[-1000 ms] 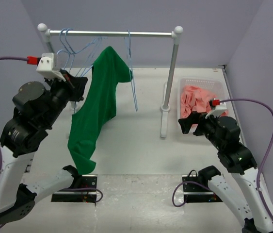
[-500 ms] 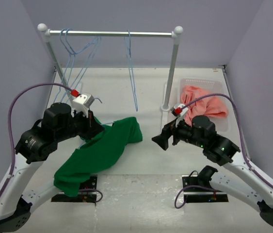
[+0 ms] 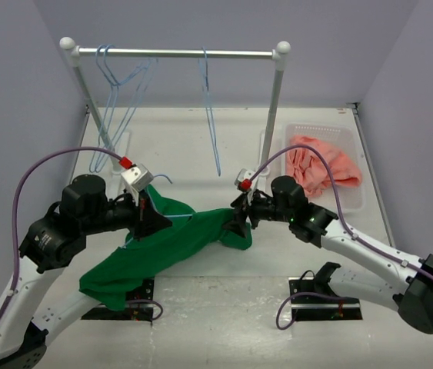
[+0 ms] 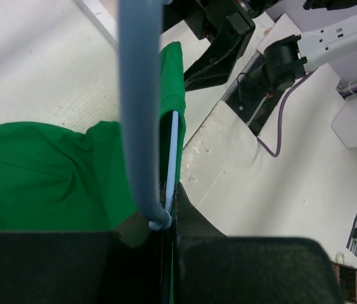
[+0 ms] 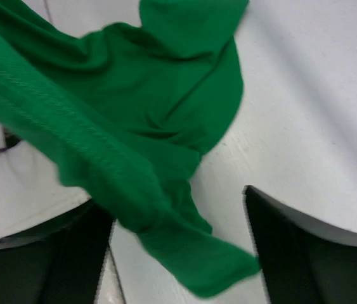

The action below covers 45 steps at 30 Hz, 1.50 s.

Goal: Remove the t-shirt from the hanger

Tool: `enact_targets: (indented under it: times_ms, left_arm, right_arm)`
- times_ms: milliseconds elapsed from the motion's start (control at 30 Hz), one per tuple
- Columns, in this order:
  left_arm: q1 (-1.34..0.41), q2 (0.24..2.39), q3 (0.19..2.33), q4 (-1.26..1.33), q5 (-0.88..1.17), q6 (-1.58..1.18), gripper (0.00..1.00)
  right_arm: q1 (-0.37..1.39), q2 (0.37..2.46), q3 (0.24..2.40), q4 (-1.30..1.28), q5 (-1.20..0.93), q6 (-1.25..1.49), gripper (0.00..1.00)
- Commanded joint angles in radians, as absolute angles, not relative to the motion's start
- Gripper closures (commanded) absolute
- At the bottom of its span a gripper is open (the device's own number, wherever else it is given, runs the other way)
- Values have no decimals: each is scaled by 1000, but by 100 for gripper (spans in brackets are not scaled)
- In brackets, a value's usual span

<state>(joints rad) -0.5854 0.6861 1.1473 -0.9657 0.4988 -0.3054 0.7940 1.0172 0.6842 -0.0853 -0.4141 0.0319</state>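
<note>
The left arm [image 3: 54, 231] and the right arm [image 3: 362, 247] have white shells and black joints. Purple cables [image 3: 22, 188] run to white wrist camera blocks [image 3: 138, 178] with red plugs [image 3: 126, 162]. They have matte black fingers [image 5: 70, 253] and flat black base plates [image 3: 320, 311].

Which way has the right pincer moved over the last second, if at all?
Yes. The right pincer went left, from beside the basket, across the rack's right post, to the t-shirt end.

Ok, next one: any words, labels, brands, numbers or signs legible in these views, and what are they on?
No readable text in any view.
The t-shirt is plain green with no print.
The hanger and the white basket carry no visible marking.
The clutter at the far right edge of the left wrist view is too small and blurred to read.
</note>
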Motion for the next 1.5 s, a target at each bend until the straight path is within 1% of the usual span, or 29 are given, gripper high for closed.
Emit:
enact_targets:
  times_ms: [0, 67, 100, 133, 233, 267, 333, 367, 400, 433, 533, 633, 700, 767, 800, 867, 900, 967, 1000, 1067, 1133, 1233, 1300, 1333, 1367, 1400, 1433, 1467]
  left_arm:
    - [-588, 681, 1184, -911, 569, -259, 100]
    - [-589, 687, 1201, -914, 555, -261, 100]
    - [-589, 689, 1209, -917, 534, -259, 100]
    - [-588, 690, 1222, -917, 519, -261, 100]
    - [-589, 695, 1232, -914, 439, -267, 100]
    - [-588, 696, 1232, -914, 413, -268, 100]
    - [-589, 689, 1235, -919, 388, -270, 100]
    - [-589, 689, 1241, -926, 377, -268, 100]
    - [-589, 686, 1256, -942, 355, -262, 100]
    - [-589, 683, 1262, -945, 344, -261, 100]
    - [-589, 664, 1284, -950, 318, -255, 100]
    - [-589, 650, 1282, -942, 282, -262, 100]
    - [-589, 637, 1269, -905, 252, -291, 100]
    - [-589, 629, 1253, -847, 241, -323, 100]
    - [-588, 626, 1238, -826, 229, -348, 100]
    - [-589, 635, 1223, -764, 212, -369, 100]
    - [-588, 644, 1220, -747, 206, -379, 100]
    - [-588, 676, 1213, -703, 158, -405, 100]
    - [-589, 687, 1204, -680, 152, -408, 100]
    - [-589, 721, 1177, -619, 114, -434, 100]
    - [-589, 762, 1166, -579, 50, -462, 100]
    - [-589, 808, 1195, -578, -38, -465, 100]
    - [-588, 842, 1256, -612, -87, -443, 100]
    - [-589, 847, 1275, -624, -98, -431, 100]
    - [-589, 842, 1299, -632, -106, -420, 100]
    - [-588, 835, 1307, -630, -91, -408, 100]
    - [-588, 828, 1312, -626, -37, -384, 100]
    - [-589, 821, 1331, -626, -6, -371, 100]
  right_arm:
    - [799, 1041, 675, 119, -524, -29, 27]
    - [801, 1054, 676, 126, -511, -22, 60]
    - [801, 1052, 670, 127, -505, -20, 86]
    - [799, 1045, 646, 133, -471, -12, 100]
    - [796, 983, 550, 210, -382, 17, 100]
    - [786, 967, 536, 222, -279, 59, 100]
    - [756, 934, 519, 204, -174, 103, 100]
    - [709, 925, 515, 189, -120, 119, 100]
    - [677, 916, 509, 177, -103, 156, 100]
    - [602, 899, 494, 176, -98, 207, 100]
    - [519, 864, 476, 176, -86, 218, 100]
    - [514, 847, 477, 167, -68, 203, 100]
    - [512, 854, 492, 141, -101, 183, 100]
    - [512, 870, 502, 135, -167, 175, 100]
    - [515, 877, 500, 153, -287, 187, 100]
    - [525, 888, 500, 167, -429, 187, 100]
    - [563, 894, 505, 167, -442, 186, 100]
    - [633, 920, 523, 131, -431, 131, 100]
    - [712, 934, 543, 120, -410, 108, 100]
    - [759, 991, 561, 103, -432, 68, 100]
    - [776, 1034, 589, 77, -460, 69, 100]
    - [788, 1088, 598, 46, -396, 100, 100]
    - [790, 1086, 572, 41, -309, 121, 100]
    - [790, 1080, 563, 40, -278, 144, 98]
    - [790, 1074, 558, 32, -211, 164, 88]
    - [790, 1059, 540, 40, -184, 178, 51]
    - [788, 1051, 535, 44, -176, 187, 41]
    - [788, 1045, 532, 43, -160, 192, 22]
